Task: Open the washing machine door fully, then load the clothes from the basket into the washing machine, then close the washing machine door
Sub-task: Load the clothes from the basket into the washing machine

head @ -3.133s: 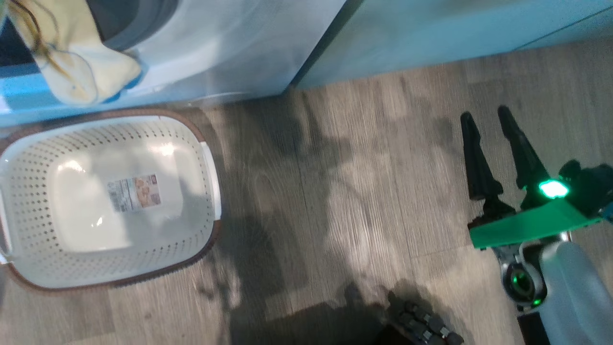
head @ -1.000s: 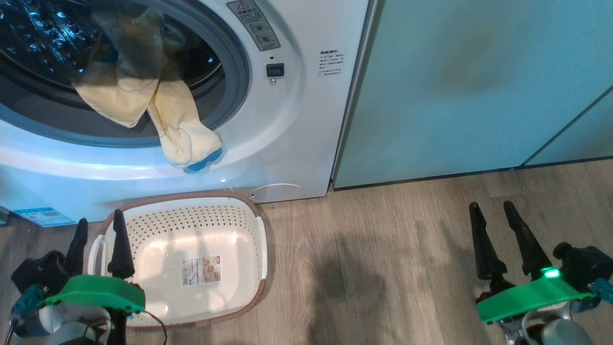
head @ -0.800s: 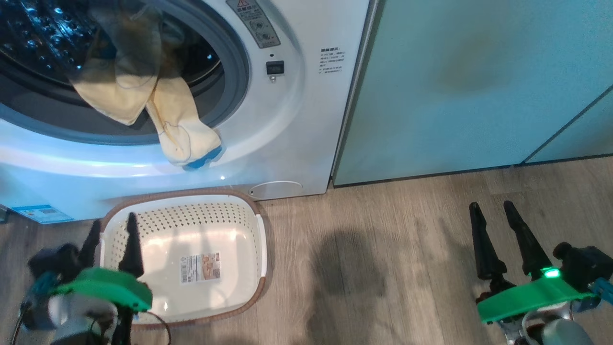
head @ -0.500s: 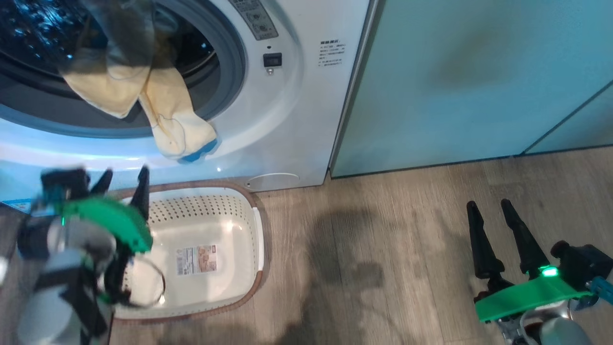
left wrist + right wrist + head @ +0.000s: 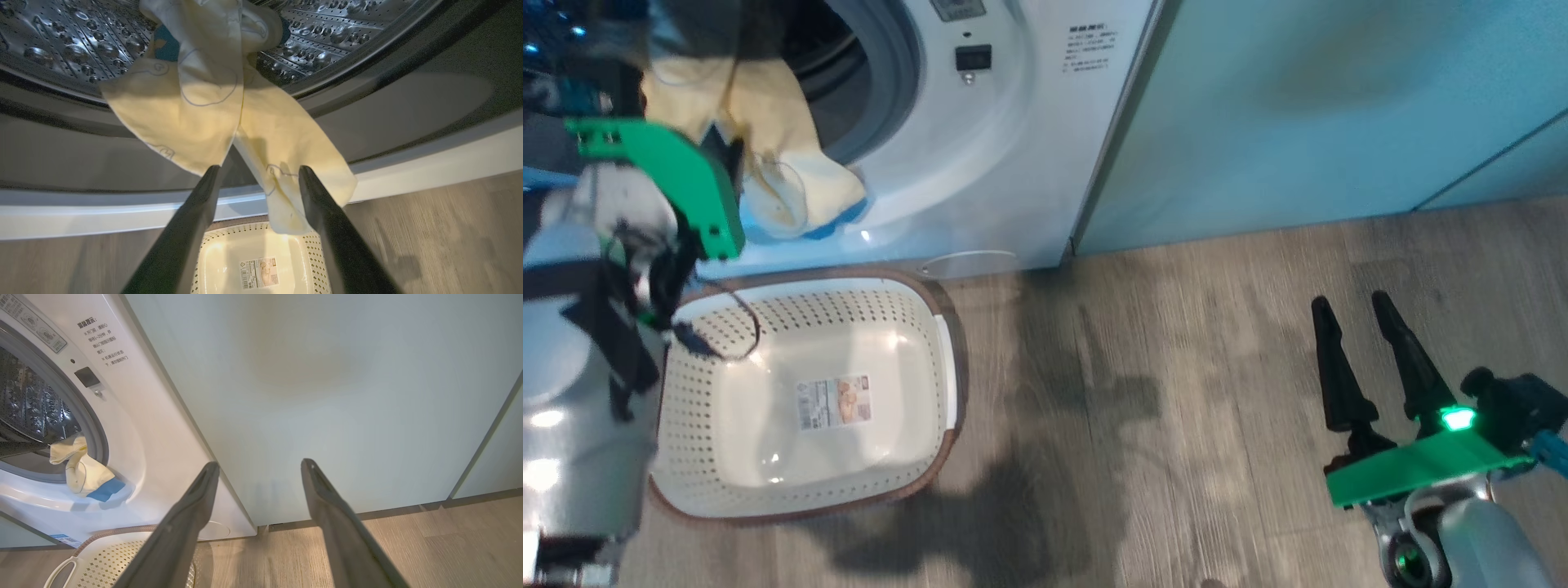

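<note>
Over the rim of the washing machine (image 5: pixel 408 106), crumpled pale yellow clothes (image 5: pixel 192 110) with faint outlined prints hang between the parted fingers (image 5: pixel 184 237) of the left gripper (image 5: pixel 258 168), apparently ungripped.

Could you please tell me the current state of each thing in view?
Washing machine: opening uncovered.
Clothes: partly in the drum, hanging out over its edge.
Basket: upright on the floor, empty.
Left gripper: open, at the hanging clothes.
Right gripper: open, empty.

Yellow clothes (image 5: pixel 196 114) half outside washing machine (image 5: pixel 1013 155)
</note>
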Tool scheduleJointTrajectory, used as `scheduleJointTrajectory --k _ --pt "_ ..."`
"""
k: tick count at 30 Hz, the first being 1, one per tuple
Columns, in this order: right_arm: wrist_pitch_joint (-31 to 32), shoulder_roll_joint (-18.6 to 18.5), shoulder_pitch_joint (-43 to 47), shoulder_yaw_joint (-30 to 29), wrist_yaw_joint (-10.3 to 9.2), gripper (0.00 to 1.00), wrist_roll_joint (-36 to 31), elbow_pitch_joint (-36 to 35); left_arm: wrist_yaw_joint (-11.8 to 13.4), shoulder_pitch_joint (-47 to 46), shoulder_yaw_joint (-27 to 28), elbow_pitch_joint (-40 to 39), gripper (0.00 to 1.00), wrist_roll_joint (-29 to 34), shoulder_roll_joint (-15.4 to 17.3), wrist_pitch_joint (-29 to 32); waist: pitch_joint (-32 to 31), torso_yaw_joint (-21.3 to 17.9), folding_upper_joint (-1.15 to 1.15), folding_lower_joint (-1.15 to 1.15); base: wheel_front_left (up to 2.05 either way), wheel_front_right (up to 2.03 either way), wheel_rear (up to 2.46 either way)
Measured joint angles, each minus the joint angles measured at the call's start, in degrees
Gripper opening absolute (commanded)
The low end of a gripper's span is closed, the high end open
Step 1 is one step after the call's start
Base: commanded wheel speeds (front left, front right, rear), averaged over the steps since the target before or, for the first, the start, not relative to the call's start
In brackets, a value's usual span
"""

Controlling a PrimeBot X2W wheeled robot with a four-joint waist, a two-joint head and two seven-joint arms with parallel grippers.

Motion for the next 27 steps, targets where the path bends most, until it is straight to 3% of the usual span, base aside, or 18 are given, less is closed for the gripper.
scheduleJointTrajectory --k 8,14,27 --pt "0.00 0.15 -1.91 0.47 0.00 1.00 0.08 -0.18 -0.13 -7.53 -1.45 4.41 1.00 0.18 0.75 2.31 3.43 -1.28 0.00 0.00 0.00 0.00 0.00" --pt "0.00 0.35 -3.73 0.77 0.00 1.00 0.14 -0.35 0.54 -13.65 -2.27 9.83 1.00 2.69 3.15 2.23 6.53 -2.54 0.00 0.00 0.00 0.00 0.00" --pt "0.00 0.41 -4.21 1.11 0.00 1.00 1.10 -0.47 1.56 -17.18 -3.05 18.29 1.00 2.83 5.09 3.21 8.76 -3.78 0.00 -0.01 0.00 0.00 0.00"
